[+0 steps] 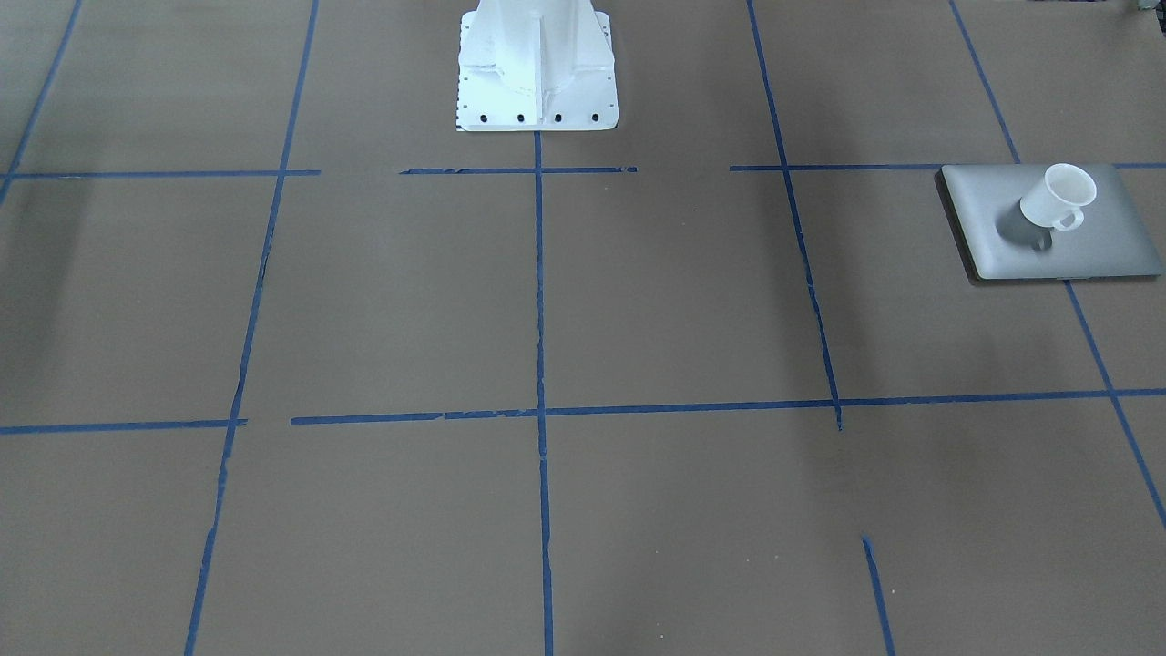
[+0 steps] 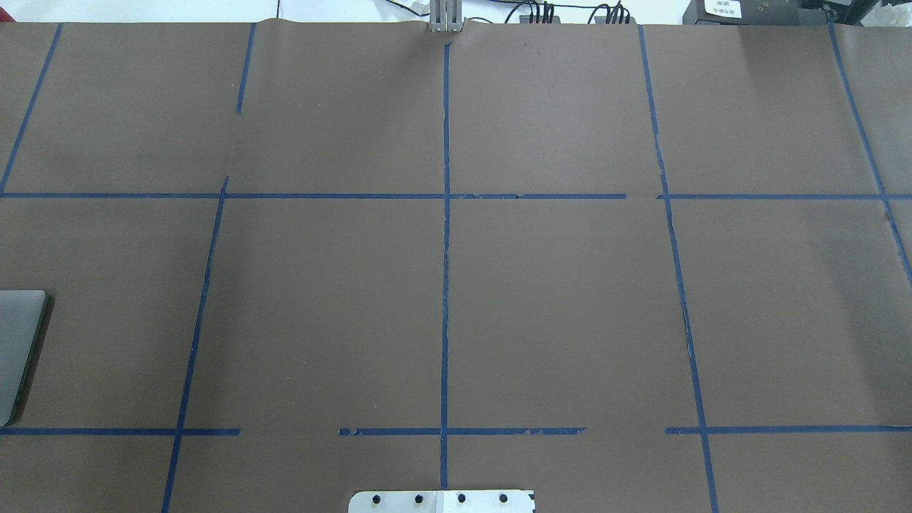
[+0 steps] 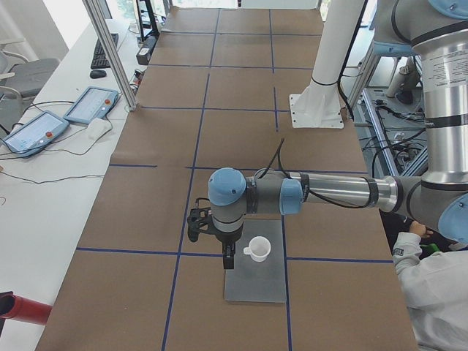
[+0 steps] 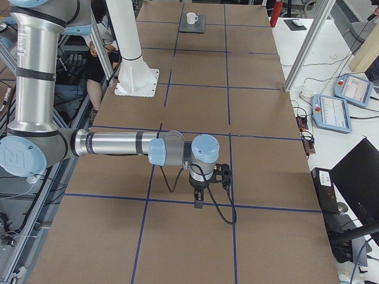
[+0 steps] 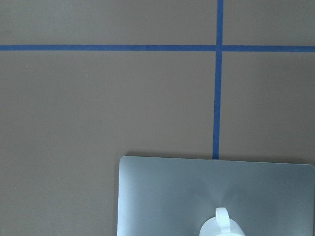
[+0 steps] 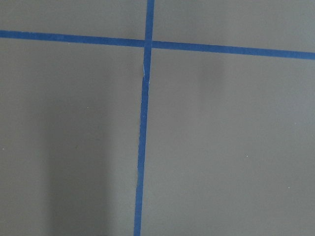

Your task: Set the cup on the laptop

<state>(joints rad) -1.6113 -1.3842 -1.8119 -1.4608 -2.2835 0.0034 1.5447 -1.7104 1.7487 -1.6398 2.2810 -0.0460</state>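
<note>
Honestly, the cup (image 1: 1057,199) sits on the laptop (image 1: 1098,248), so the main risk is the nearby left hand (image 3: 229,262) (can't tell if it's open) clipping it while leaving.

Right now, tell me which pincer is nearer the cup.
Left. The left pincer hangs beside the cup on the laptop; the right pincer is far away from it.

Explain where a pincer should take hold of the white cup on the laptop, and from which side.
Probably from straight above: the cup stands upright on the laptop, mouth open. Pinch one wall at the rim, one jaw inside, away from the handle, which points away from the robot.
</note>
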